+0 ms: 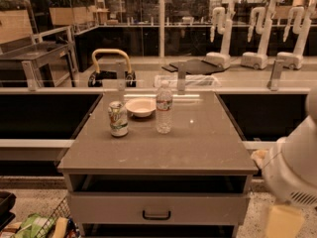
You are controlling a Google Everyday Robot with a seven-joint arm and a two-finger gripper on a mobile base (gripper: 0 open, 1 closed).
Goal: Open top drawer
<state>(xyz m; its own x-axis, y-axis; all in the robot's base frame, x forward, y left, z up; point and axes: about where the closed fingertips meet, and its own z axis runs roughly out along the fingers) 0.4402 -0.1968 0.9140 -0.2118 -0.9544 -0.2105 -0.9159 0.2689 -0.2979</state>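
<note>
- Gripper (283, 221): lower right corner of the frame, low beside the counter (208, 148) and well apart from the handle. Whether it is open or closed, cannot tell.
- Top drawer (114, 208): bottom centre, front looks shut, with a small black handle (156, 215).
- Risk: an approach from the side could miss the slim bar or slip off it.
- Risk: a jerky pull may topple the water bottle (164, 107) or the can (118, 118).

Dim amber light, countertop (208, 143) glare, gripper (281, 222) bottom right
</note>
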